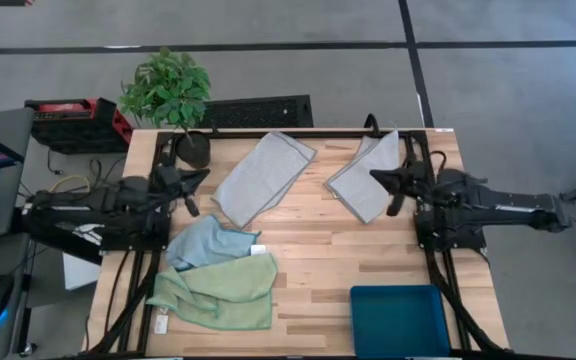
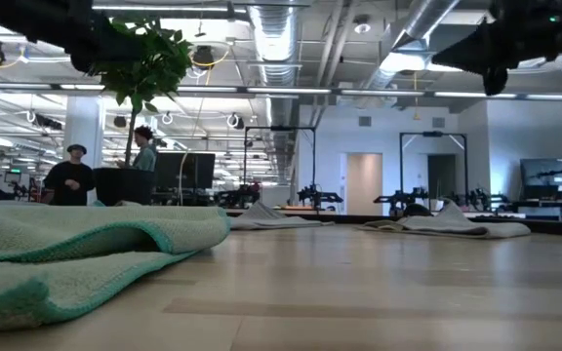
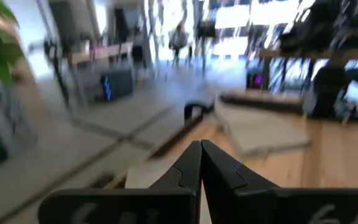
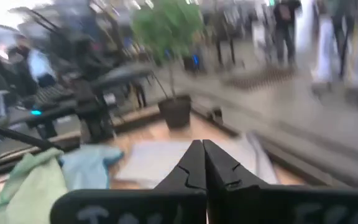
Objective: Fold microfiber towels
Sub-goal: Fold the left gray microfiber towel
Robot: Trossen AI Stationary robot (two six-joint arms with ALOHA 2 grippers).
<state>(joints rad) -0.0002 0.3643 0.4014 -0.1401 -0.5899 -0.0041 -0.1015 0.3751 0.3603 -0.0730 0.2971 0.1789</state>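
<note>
Two light grey towels lie flat on the wooden table: one (image 1: 263,177) at the far middle, one (image 1: 368,175) at the far right. A light blue towel (image 1: 208,241) lies crumpled at the near left, overlapping a pale green towel (image 1: 218,290) nearer the front edge. My left gripper (image 1: 204,176) hovers at the table's left side, shut, pointing level toward the right. My right gripper (image 1: 374,174) hovers over the right grey towel's edge, shut, pointing level toward the left. Both hold nothing.
A dark teal bin (image 1: 400,320) stands at the near right corner. A potted plant (image 1: 173,100) stands at the far left corner. People show in the room beyond the table in the low view.
</note>
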